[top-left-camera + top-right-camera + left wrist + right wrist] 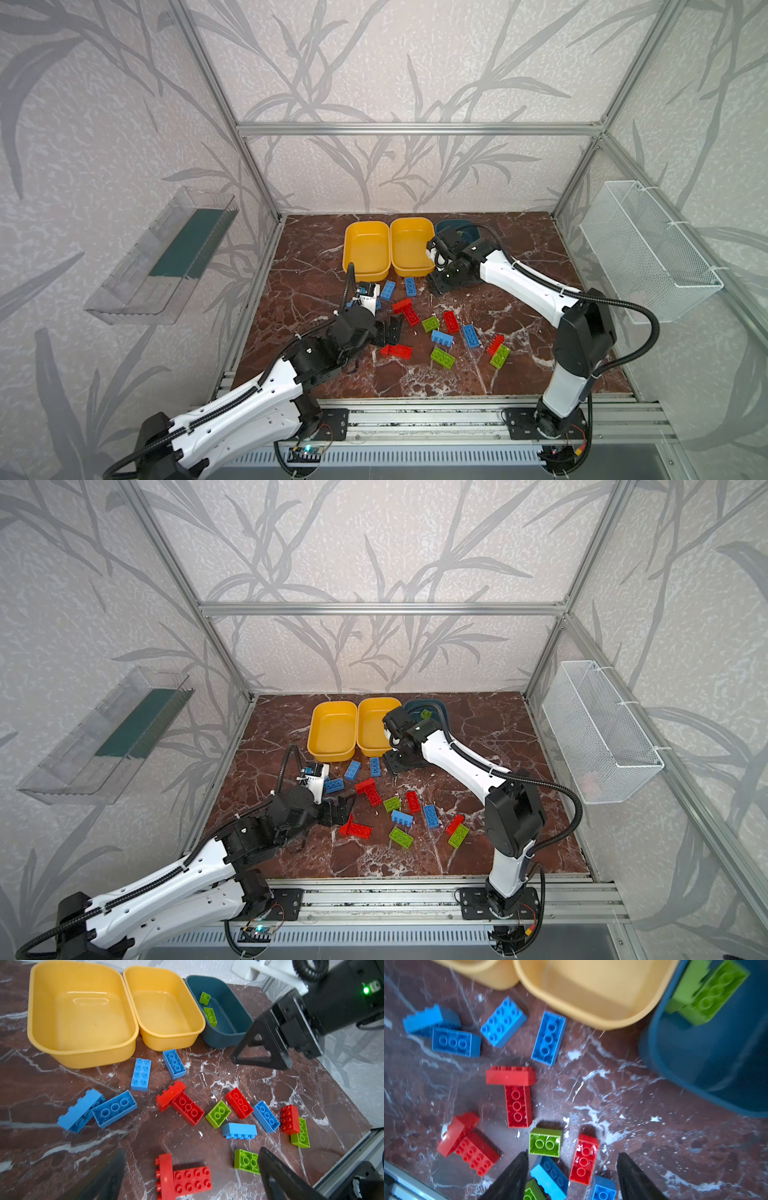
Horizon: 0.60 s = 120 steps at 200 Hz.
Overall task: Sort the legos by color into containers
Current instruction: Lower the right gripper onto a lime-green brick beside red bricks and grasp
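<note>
3 green legos (209, 1016) in teal tub (228, 1040); other legos (188, 1108), blue, red, green, loose on table (41, 1147) before 2 yellow tubs (83, 1055). Left gripper (192, 1153): spread wide, released. Right gripper (572, 1153): fingers parted, released, near tubs.

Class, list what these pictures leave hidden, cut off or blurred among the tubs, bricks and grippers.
- Teal tub: both top views, mostly hidden by the right arm.
- Green bricks inside it: right wrist view, blurred, cut by the top edge.
- Blue brick: a top view, mostly behind the left wrist camera.
- Left gripper: left wrist view, only fingertips show; bottom edge cuts the rest.
</note>
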{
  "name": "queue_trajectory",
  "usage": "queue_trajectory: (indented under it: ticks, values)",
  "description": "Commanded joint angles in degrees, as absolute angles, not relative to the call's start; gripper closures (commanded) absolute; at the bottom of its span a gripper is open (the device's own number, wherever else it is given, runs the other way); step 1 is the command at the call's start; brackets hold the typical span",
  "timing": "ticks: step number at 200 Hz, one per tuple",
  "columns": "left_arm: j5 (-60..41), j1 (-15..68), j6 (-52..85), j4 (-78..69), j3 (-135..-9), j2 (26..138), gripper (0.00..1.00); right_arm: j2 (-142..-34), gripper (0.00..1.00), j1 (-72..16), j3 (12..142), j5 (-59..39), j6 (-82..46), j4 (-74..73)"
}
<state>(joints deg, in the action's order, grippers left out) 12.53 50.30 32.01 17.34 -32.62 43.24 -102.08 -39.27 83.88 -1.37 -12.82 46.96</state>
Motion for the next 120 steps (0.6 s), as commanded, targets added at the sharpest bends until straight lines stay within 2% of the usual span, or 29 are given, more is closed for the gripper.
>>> queue_trajectory:
  ticks: [1, 37, 120]
  values:
    - [13.26, 50.71, 35.35, 20.67, -30.34, 38.3, 0.01, -100.64, 0.29, -41.69, 77.88, -1.91, -16.14, 42.64]
    - [13.8, 50.71, 36.89, 21.54, -28.08, 34.33, 0.01, -101.16, 0.28, -44.31, 73.18, -1.65, -18.18, 41.23]
    - [14.74, 50.76, 36.57, 21.9, -29.09, 36.24, 0.01, -103.94, 0.28, -45.6, 71.66, -2.96, -18.9, 38.32]
